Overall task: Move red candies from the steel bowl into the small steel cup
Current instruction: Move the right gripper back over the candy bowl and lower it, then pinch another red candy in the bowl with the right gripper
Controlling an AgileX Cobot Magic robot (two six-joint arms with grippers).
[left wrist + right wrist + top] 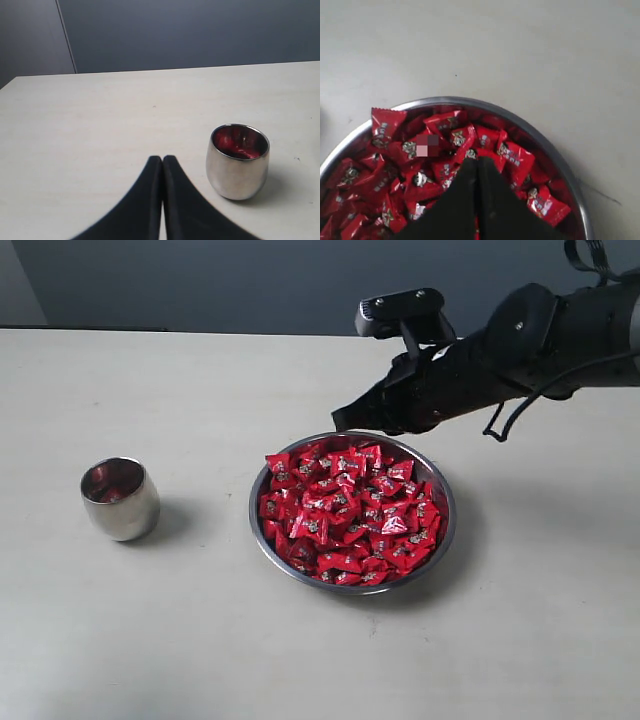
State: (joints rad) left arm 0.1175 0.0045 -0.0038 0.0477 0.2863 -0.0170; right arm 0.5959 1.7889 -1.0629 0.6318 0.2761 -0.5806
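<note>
**Poised to pick, nothing in hand**

We find the right gripper (343,422) hanging over the back rim of the steel bowl (258,536), its two fingers pressed flat together with nothing between them. From its wrist camera the tips point down at the red candies (350,512), which fill the bowl in a loose heap. We judge it is placed there to pick one out, and the jaws would have to part first. The small steel cup (119,499) stands upright on the table (200,640), well apart from the bowl toward the left of the exterior view, mouth up to receive whatever is dropped in. The left gripper (162,159) points nearly level, past the left of the cup, fingers likewise closed and empty (the red glow inside the cup may be candy or mere reflection; we cannot tell). We take it that this arm is parked clear of the route.
</note>
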